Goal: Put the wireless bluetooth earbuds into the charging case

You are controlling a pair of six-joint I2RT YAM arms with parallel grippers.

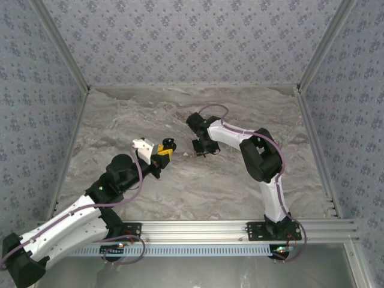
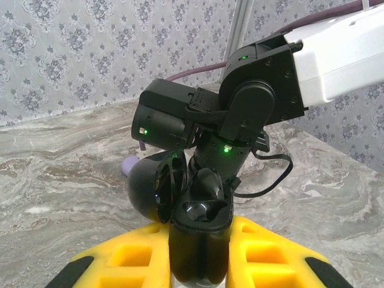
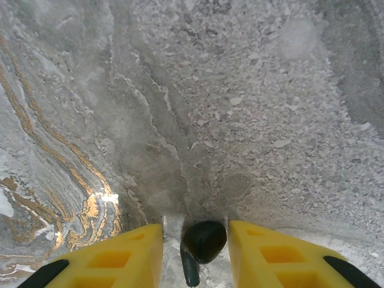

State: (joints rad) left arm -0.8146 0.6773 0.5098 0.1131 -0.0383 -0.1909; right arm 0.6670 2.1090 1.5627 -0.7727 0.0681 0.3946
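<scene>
Left wrist view: your left gripper [image 2: 199, 240] sits at bottom centre. Its yellow fingers [image 2: 264, 252] are clamped on the small black round glossy plastic charging case [image 2: 201, 211]. The case is hinged open, with its domed lid [image 2: 150, 192] swung left of centre and the base held between the fingers. What lies inside the base is too dark to make out.

Behind the case, at upper centre, is the black-and-white right arm [image 2: 258, 102], with green lights lit. A small lilac round disc [image 2: 128, 165] lies on the grey veined marble table [image 2: 54, 174], left of centre and partly hidden by the lid.

Overhead view: the two grippers face each other near mid-frame, near but apart, with the case at the tip of the left one.

Right wrist view: your right gripper [image 3: 195, 228] is at bottom centre, pointing at bare marble. One tiny black glossy bean-shaped earbud [image 3: 204, 241] sits between its yellow fingers. It lies against the right-hand finger in the frame, with a sliver of gap on the left, and its thin stem points toward the bottom edge. The fingers stand narrowly apart. You cannot tell whether they pinch the earbud or merely flank it.
</scene>
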